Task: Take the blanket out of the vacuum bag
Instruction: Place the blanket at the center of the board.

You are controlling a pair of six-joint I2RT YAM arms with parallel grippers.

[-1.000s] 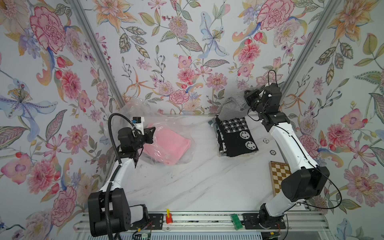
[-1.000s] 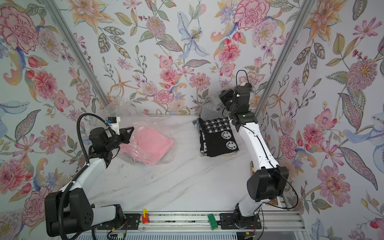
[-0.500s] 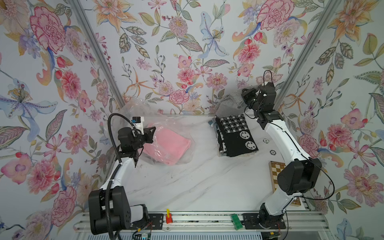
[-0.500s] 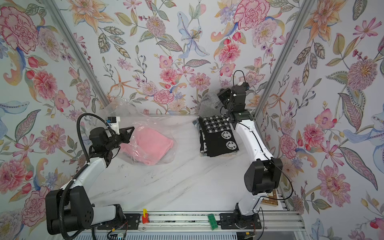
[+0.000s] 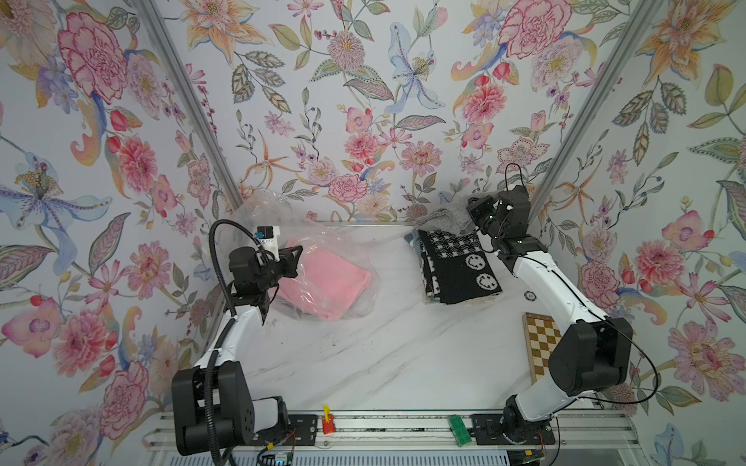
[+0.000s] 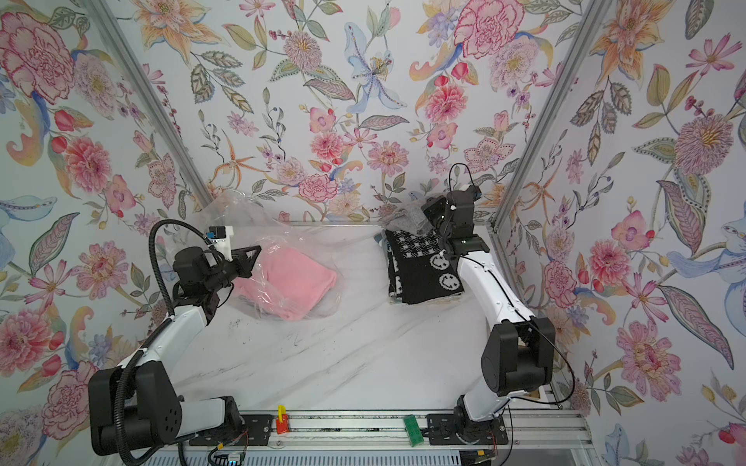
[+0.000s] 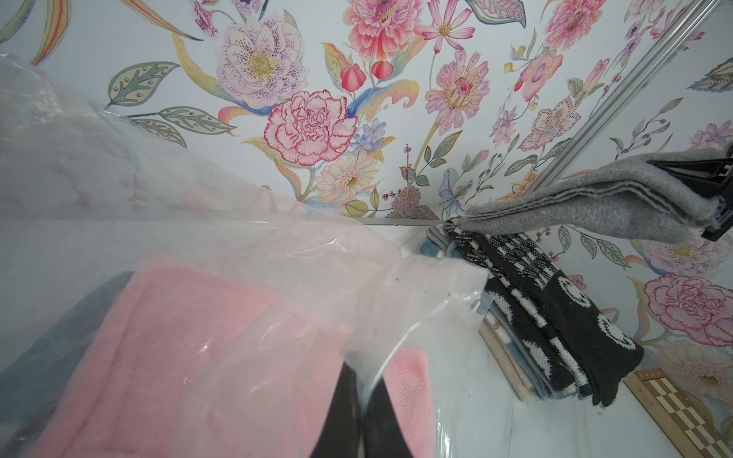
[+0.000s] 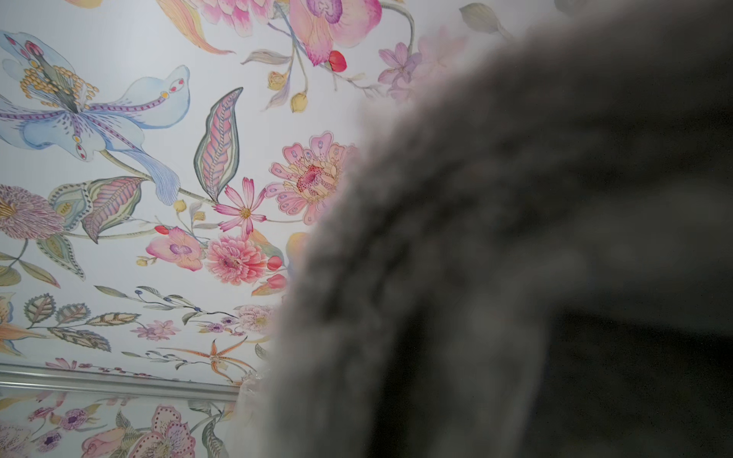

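Observation:
The vacuum bag (image 5: pixel 335 242) (image 6: pixel 294 238) is clear crinkly plastic lying at the back left. A folded pink blanket (image 5: pixel 323 282) (image 6: pixel 290 278) (image 7: pixel 166 349) lies inside it. My left gripper (image 5: pixel 298 252) (image 6: pixel 256 252) (image 7: pixel 363 396) is shut on the bag's plastic edge, just above the pink blanket. My right gripper (image 5: pixel 472 214) (image 6: pixel 430 214) is shut on a folded grey blanket (image 5: pixel 444 218) (image 6: pixel 407 216) (image 7: pixel 575 206). It holds it in the air at the back right. The grey blanket (image 8: pixel 476 238) covers the right half of the right wrist view and hides the jaws there.
Under the grey blanket lies a stack of folded blankets topped by a black-and-white smiley one (image 5: pixel 456 266) (image 6: pixel 420 266) (image 7: pixel 555 317). A chessboard (image 5: pixel 541 343) sits at the right edge. Flowered walls stand close on three sides.
The right arm has come down a little at the back wall, carrying the grey blanket. The left arm and the bag have stayed put.

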